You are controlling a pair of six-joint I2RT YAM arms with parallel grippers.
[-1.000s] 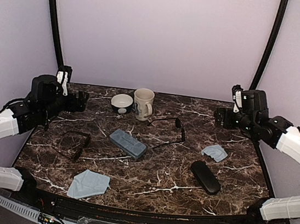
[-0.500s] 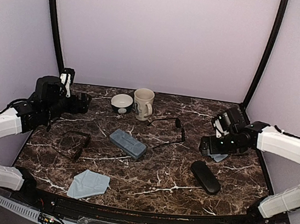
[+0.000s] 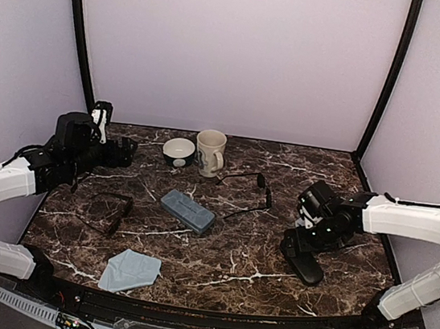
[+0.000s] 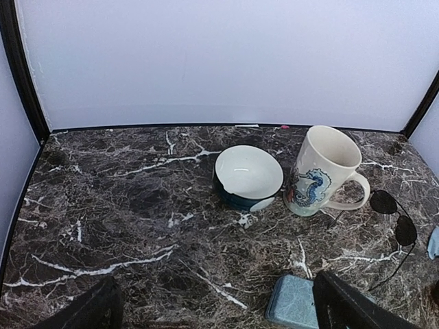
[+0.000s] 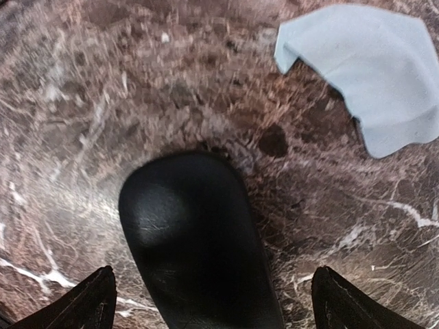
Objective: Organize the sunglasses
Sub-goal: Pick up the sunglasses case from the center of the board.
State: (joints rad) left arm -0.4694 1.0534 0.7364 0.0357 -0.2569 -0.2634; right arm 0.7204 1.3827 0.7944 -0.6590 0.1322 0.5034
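The thin black wire-framed sunglasses (image 3: 246, 189) lie unfolded at mid-table; their lenses show at the right edge of the left wrist view (image 4: 394, 218). The brownish squarish sunglasses (image 3: 108, 211) lie at the left. My right gripper (image 3: 300, 246) hangs open just above the far end of the black oval case (image 3: 303, 261). In the right wrist view the case (image 5: 195, 236) lies between the spread fingertips (image 5: 96, 301), untouched. My left gripper (image 3: 121, 152) hovers open and empty at the back left, pointing toward the bowl.
A grey-blue hard case (image 3: 187, 210) lies mid-table (image 4: 295, 303). A dark bowl (image 3: 179, 151) and a seahorse mug (image 3: 210, 152) stand at the back. One grey cloth (image 3: 130, 270) lies near the front left, another (image 5: 370, 65) beside the black case.
My right arm has swung from the back right corner forward and down to just above the black oval case. The left arm has barely shifted.
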